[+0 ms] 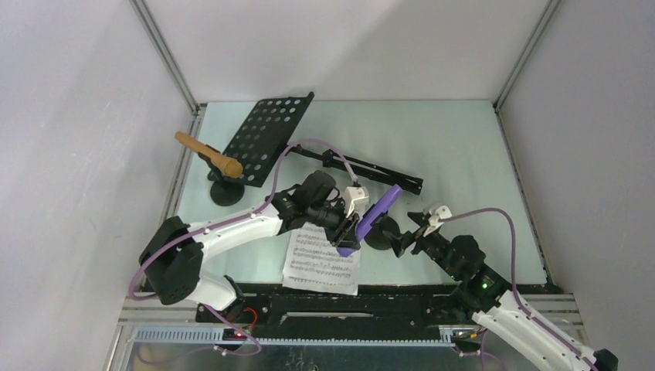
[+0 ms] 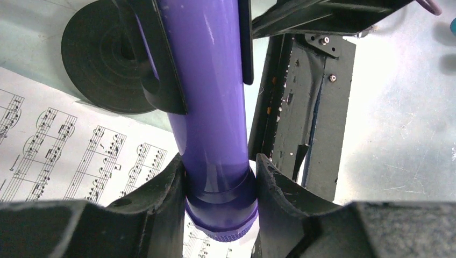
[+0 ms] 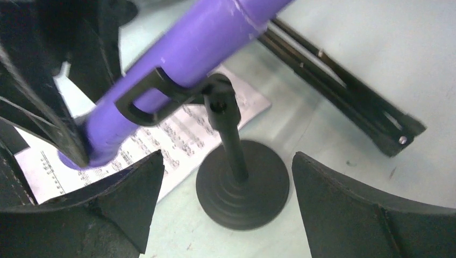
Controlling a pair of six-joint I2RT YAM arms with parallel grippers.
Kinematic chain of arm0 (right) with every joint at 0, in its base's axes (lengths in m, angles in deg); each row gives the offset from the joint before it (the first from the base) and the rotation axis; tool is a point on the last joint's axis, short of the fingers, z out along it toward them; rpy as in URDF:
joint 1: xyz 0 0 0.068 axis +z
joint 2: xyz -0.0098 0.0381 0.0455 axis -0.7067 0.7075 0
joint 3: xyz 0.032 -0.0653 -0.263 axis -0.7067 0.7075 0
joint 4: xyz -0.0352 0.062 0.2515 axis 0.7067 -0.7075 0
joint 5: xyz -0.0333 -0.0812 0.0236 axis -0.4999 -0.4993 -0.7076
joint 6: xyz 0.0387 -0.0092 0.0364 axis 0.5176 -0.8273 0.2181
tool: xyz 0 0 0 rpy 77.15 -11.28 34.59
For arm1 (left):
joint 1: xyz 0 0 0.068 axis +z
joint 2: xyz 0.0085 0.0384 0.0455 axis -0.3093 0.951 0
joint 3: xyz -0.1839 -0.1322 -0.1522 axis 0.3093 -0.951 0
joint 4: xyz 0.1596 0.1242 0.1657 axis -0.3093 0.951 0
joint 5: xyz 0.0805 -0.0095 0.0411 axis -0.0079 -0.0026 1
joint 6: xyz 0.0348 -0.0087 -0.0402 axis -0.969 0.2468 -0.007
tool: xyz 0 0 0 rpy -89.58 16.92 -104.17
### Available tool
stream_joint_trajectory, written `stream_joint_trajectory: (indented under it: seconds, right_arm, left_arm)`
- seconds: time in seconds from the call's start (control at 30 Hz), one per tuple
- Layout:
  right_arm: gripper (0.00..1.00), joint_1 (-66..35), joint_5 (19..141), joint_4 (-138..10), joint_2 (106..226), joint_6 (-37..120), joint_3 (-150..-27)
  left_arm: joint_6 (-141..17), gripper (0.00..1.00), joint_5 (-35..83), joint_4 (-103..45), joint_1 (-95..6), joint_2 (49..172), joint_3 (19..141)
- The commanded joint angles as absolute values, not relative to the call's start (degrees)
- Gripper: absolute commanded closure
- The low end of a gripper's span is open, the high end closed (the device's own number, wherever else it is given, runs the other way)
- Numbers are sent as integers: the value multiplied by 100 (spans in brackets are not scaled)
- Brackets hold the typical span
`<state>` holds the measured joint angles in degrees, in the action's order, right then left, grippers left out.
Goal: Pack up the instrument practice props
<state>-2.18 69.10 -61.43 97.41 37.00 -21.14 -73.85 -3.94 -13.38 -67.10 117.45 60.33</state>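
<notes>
Purple plastic is what the left claw (image 2: 218,183) squeezes. Its two fingers are closed on the low end of the purple toy microphone (image 3: 177,59). The microphone sits tilted in the clip of a small black holder (image 3: 242,188), just above the sheet music (image 1: 320,263). The right claw (image 3: 228,166) is wide open and holds nothing, with one finger on each side of the holder.

I think the job now is to get the microphone out of the clip. A good way would be for the right claw to close on the thin post so the holder does not tip. Then the left claw can pull gently out of the clip's open side.

Both close views cut off the top of the microphone. I cannot tell how tightly the clip grips. At the back, the tan microphone (image 1: 207,153) rests in a second holder (image 1: 226,192), partly hidden by the black rack (image 1: 266,137).
</notes>
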Motion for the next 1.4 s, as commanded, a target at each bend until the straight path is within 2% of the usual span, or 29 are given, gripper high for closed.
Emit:
stream_joint_trajectory:
  seconds: [0.0, 0.2, 0.43, 0.67, 0.73, 0.77, 0.83, 0.97, 1.03, 1.1, 1.37]
  right_arm:
    - [5, -179, 6754, -5877, 10518, 4015, -2336]
    - [3, -304, 6996, -3131, 11976, 3663, -1785]
    - [10, -500, 7418, -880, 13982, 3354, -1742]
    - [17, -612, 7677, 1053, 15320, 3318, -1654]
    - [25, -624, 7710, 1393, 15568, 3343, -1645]
    - [36, -622, 7692, 1472, 15667, 3361, -1660]
    - [50, -621, 7621, 1557, 15797, 3385, -1690]
    - [61, -612, 7492, 1613, 15815, 3370, -1654]
    - [71, -616, 7308, 1539, 15673, 3341, -1615]
    - [99, -637, 7003, 1275, 15427, 3308, -1624]
    - [100, -761, 5548, -911, 13727, 3034, -2003]
  left_arm:
    - [-7559, 100, -509, -1429, -6625, 11346, 6507]
    - [-7528, 100, -604, -1412, -6617, 11395, 6542]
    - [-7451, 100, -748, -1453, -6620, 11495, 6585]
    - [-7384, 100, -830, -1495, -6621, 11526, 6560]
    - [-7369, 100, -845, -1508, -6620, 11526, 6543]
    - [-7373, 100, -847, -1526, -6625, 11520, 6524]
    - [-7370, 100, -848, -1572, -6626, 11505, 6480]
    - [-7148, 100, -826, -1705, -6627, 11483, 6373]
    - [-6978, 100, -777, -1887, -6619, 11447, 6256]
    - [-6817, 100, -741, -2014, -6633, 11357, 6120]
    - [-6407, 100, -293, -2227, -6776, 10791, 5451]
